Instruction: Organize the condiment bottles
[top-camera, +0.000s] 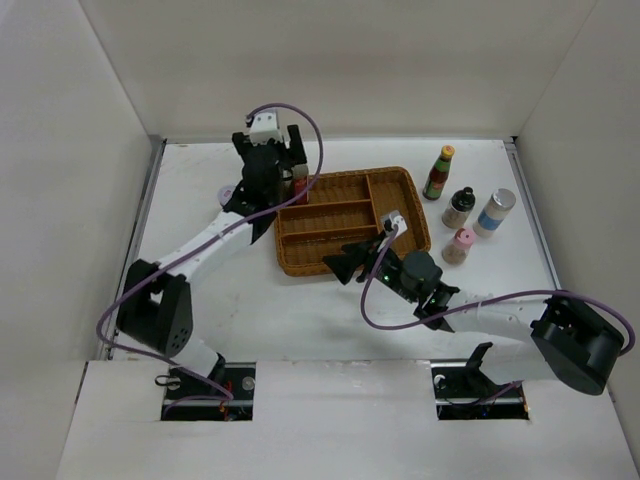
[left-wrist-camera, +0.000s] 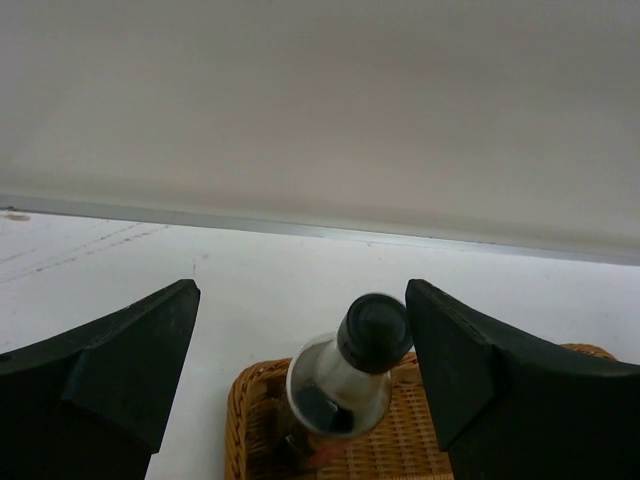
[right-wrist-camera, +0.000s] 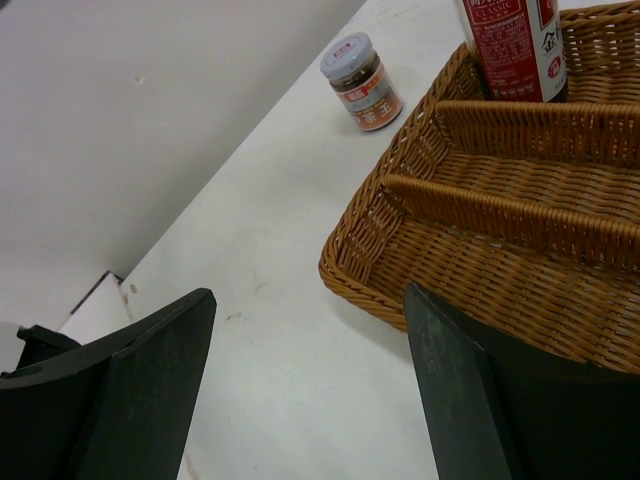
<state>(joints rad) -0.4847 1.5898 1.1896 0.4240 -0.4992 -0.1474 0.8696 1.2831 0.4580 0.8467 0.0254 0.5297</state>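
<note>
The tall clear black-capped bottle with a red label stands in the back left corner of the wicker tray. My left gripper is open above it, with the cap close to the right finger; from above, the gripper hides most of the bottle. My right gripper is open and empty at the tray's front edge. Its wrist view shows the red-labelled bottle and the short pink-lidded jar left of the tray. That jar sits beside the left arm.
Right of the tray stand the green yellow-capped bottle, black-capped shaker, silver-capped blue-labelled bottle and pink-capped shaker. The tray's long compartments hold only the red-labelled bottle. White walls close in the table on three sides.
</note>
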